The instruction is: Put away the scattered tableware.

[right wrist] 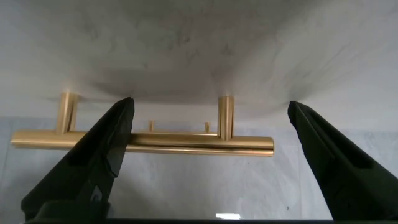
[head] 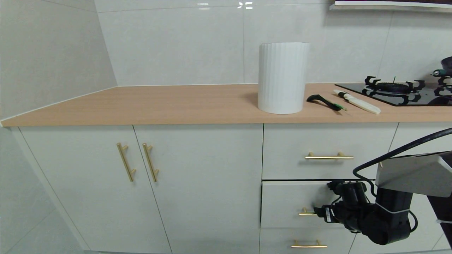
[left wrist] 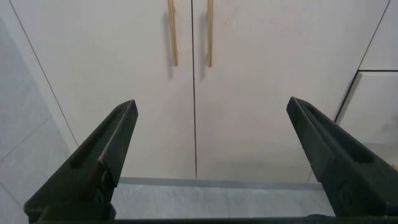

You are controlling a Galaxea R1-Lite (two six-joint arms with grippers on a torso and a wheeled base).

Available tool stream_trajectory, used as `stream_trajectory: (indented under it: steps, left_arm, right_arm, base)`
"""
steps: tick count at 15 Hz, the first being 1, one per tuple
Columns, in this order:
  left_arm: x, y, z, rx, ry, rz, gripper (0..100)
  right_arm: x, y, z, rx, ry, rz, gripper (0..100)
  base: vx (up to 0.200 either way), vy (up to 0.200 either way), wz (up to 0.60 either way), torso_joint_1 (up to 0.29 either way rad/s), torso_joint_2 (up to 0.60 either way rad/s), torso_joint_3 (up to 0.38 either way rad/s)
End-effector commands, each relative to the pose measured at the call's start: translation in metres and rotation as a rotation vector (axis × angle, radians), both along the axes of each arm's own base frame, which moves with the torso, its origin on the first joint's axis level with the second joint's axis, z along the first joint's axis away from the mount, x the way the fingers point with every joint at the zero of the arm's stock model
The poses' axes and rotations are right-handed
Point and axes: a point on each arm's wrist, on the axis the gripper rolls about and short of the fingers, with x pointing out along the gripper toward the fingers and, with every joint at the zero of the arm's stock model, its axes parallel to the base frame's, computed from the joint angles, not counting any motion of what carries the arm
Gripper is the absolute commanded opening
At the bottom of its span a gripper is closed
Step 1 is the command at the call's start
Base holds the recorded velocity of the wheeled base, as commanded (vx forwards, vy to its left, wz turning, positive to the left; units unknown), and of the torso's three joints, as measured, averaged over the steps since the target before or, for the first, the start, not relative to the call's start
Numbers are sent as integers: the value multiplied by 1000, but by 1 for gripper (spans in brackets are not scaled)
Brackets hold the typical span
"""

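Note:
On the wooden countertop (head: 159, 106) stands a tall white ribbed container (head: 282, 77). Just right of it lie a black-handled utensil (head: 323, 101) and a white knife (head: 356, 101). My right gripper (head: 317, 211) is low in front of the drawer stack, at the middle drawer's gold handle (head: 306, 213). In the right wrist view the gripper (right wrist: 209, 107) is open, and the handle bar (right wrist: 143, 142) runs across between its fingers, close in front. My left gripper (left wrist: 211, 106) is open and holds nothing, facing the double cabinet doors (left wrist: 249, 93) near the floor.
A black gas hob (head: 399, 91) is at the counter's right end. Three drawers are stacked under the container: top handle (head: 329, 157), bottom handle (head: 309, 245). A dark gap runs along the middle drawer's top edge. The cabinet doors carry two vertical gold handles (head: 126, 162).

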Motion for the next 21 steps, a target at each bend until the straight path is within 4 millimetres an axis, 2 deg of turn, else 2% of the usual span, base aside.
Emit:
stream_trajectory:
  steps: [1,4,6,9,11,13,15,16,19,20,21]
  left_arm:
    - [0,0,0,0,-1,0,100]
    - [0,0,0,0,-1,0,100]
    - [0,0,0,0,0,0,100]
    - [0,0,0,0,-1,0,100]
    - [0,0,0,0,0,0,100]
    - [0,0,0,0,0,0,100]
    - [0,0,0,0,-1,0,100]
    - [0,0,0,0,0,0,100]
    - [0,0,0,0,0,0,100]
    - [0,0,0,0,0,0,100]
    - [0,0,0,0,0,0,100]
  right_arm:
    - [-6,0,8,-2,5,3,100]
    - [-38,7,36,-5,59,52,100]
    - [-60,17,67,2,26,100,100]
    - [-82,24,120,14,-17,147,100]
    - [-86,26,149,27,-63,159,100]
    - [-75,29,169,39,-111,155,100]
    - [-66,30,173,48,-132,143,100]
    - [-61,29,169,48,-121,131,100]
    - [-43,33,138,49,-62,103,100]
    - [-42,34,136,47,-59,104,100]
    - [-36,36,120,43,-55,102,100]
  base:
    - [0,0,0,0,0,0]
    - [0,0,0,0,0,0]
    - [0,0,0,0,0,0]
    - [0,0,0,0,0,0]
    - [0,0,0,0,0,0]
    - [0,0,0,0,0,0]
    - [0,0,0,0,0,0]
    - [0,0,0,0,0,0]
    - [0,0,0,0,0,0]
    - [0,0,0,0,0,0]
    - [0,0,0,0,0,0]
